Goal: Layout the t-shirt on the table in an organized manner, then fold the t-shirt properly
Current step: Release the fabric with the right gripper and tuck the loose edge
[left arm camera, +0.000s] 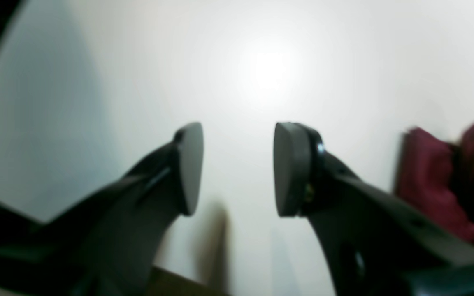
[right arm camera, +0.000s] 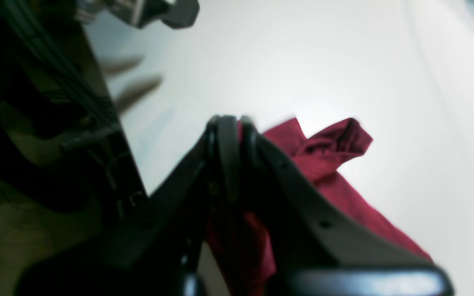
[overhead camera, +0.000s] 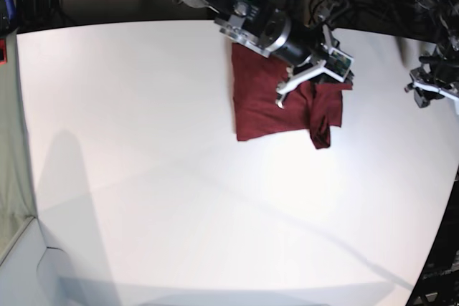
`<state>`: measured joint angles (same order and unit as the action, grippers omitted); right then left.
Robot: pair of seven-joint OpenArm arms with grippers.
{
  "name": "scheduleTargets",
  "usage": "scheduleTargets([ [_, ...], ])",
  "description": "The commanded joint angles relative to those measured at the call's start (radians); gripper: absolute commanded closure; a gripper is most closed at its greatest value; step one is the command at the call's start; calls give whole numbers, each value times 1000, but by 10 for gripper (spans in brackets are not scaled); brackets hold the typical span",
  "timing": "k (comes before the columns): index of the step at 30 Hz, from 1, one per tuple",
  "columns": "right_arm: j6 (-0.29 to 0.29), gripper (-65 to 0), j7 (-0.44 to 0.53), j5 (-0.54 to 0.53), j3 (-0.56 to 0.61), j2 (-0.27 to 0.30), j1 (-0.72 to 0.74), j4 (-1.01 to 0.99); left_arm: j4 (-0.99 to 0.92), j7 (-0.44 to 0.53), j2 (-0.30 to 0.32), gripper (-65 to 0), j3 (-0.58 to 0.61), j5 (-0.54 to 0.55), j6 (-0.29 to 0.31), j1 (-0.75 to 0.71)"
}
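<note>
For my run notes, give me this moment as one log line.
right gripper: shut on t-shirt, lifting a fold | left gripper: jaws open, empty, off to the side | table: shirt partly folded

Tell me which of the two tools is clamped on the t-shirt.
The right tool, pads pinched together on the maroon t-shirt near its right edge. The left tool hangs with a clear gap between its pads, over bare table, off to the shirt's side.
</note>
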<state>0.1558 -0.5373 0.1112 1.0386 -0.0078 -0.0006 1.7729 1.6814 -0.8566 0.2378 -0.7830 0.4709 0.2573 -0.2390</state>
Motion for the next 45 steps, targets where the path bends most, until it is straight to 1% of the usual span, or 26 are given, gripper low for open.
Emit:
scheduleTargets([
  [1,8,0,26,11,26,-4,-20,18,15,18,13,-275,-11,13,3,8],
  [4,8,0,27,11,29,-4,-20,8,15,18,24,-276,-23,13,4,8],
  [16,8,0,33,11,39,-2,-35,-81,15,18,25,-276,-25,13,4,8],
  [22,8,0,24,11,107,-1,-28,-110,15,18,25,-276,-25,13,4,10],
  [24,8,0,23,8,124,-1,-25,-124,15,18,27,-276,-25,5,4,30],
  [25,8,-11,23,8,122,-1,-25,-132,13,18,27,-276,-25,4,4,34],
  [27,8,-54,21,8,122,1,-25,-138,13,18,31,-276,-25,4,4,37],
  [30,8,-150,27,11,127,39,-25,-132,10,18,54,-276,-19,9,4,37],
  [33,8,-212,33,12,127,67,-26,-98,-11,13,58,-277,-17,12,4,36],
  [35,8,-227,33,12,124,93,-32,-38,-14,-33,58,-277,-22,12,6,36],
  [38,8,-230,33,11,119,119,-26,34,-25,-94,59,-277,-20,5,6,45],
  [42,5,-230,27,11,79,127,-46,98,-13,-146,61,-277,-17,36,6,46],
  [45,5,-230,32,14,36,128,-59,97,-16,-177,59,-277,-17,93,6,48],
])
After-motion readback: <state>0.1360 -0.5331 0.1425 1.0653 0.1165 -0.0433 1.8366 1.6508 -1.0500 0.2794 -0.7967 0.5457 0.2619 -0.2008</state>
